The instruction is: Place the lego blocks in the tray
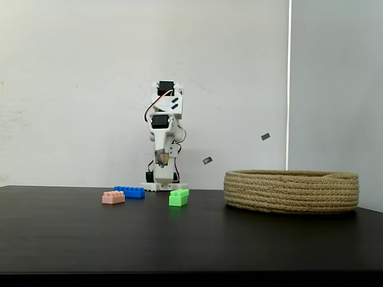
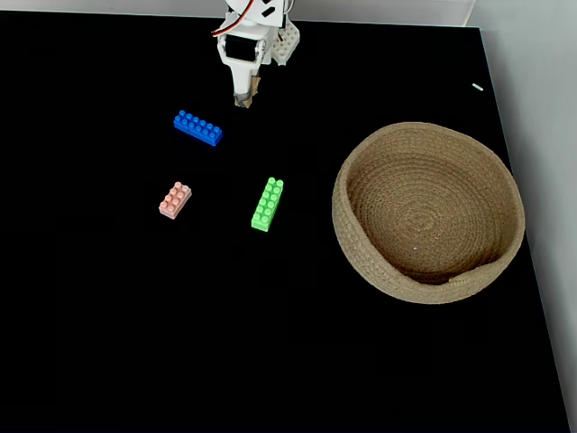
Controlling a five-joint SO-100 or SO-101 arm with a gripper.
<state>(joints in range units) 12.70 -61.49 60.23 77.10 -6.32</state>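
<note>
No writing is legible. On the black tabletop, the green brick lies nearly upright in a fixed view, the blue brick slants, the pink brick tilts. The rope basket sits right. The pincer hangs slightly open, empty.

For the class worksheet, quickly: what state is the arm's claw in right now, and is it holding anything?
Claw: slightly open, folded back near the arm's base, holding nothing; all three bricks lie on the table.
</note>
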